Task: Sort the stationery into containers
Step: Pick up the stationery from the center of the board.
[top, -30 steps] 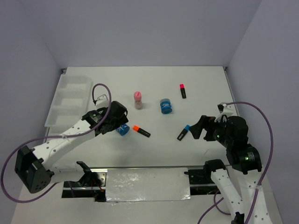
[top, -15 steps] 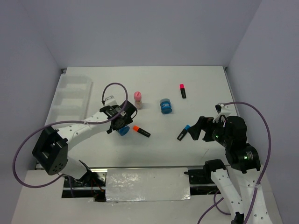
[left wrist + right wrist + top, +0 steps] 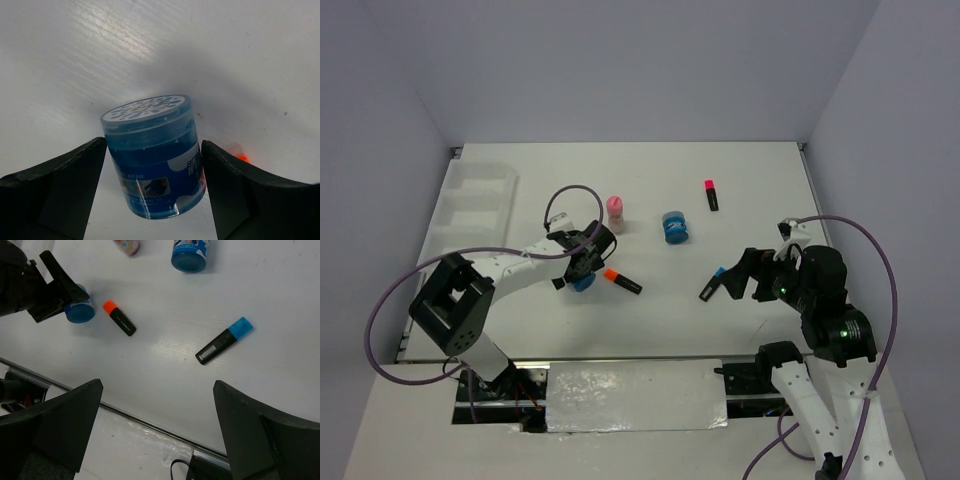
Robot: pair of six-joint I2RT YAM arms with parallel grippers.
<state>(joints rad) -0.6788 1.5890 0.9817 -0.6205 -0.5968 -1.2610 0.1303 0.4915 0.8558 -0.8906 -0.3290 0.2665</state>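
A small blue jar (image 3: pixel 584 281) lies on the white table, and my left gripper (image 3: pixel 577 268) is down over it. In the left wrist view the jar (image 3: pixel 152 160) sits tilted between my open fingers (image 3: pixel 65 190), which stand close on either side. The orange-capped marker (image 3: pixel 623 282) lies just right of it. The second blue jar (image 3: pixel 674 227), the pink-capped tube (image 3: pixel 616 214) and the pink-capped marker (image 3: pixel 711 195) lie farther back. The blue-capped marker (image 3: pixel 712 284) lies just left of my right gripper (image 3: pixel 745 275), which is open and empty. The white tray (image 3: pixel 455 190) stands at the far left.
In the right wrist view, my right gripper (image 3: pixel 157 390) hangs over the table's near edge, where a metal rail (image 3: pixel 150 422) runs. The left arm's purple cable (image 3: pixel 570 195) loops above the table beside the tube.
My left gripper has swung right, away from the tray, and come down around the blue jar. The jar has not moved. The right arm has stayed put.
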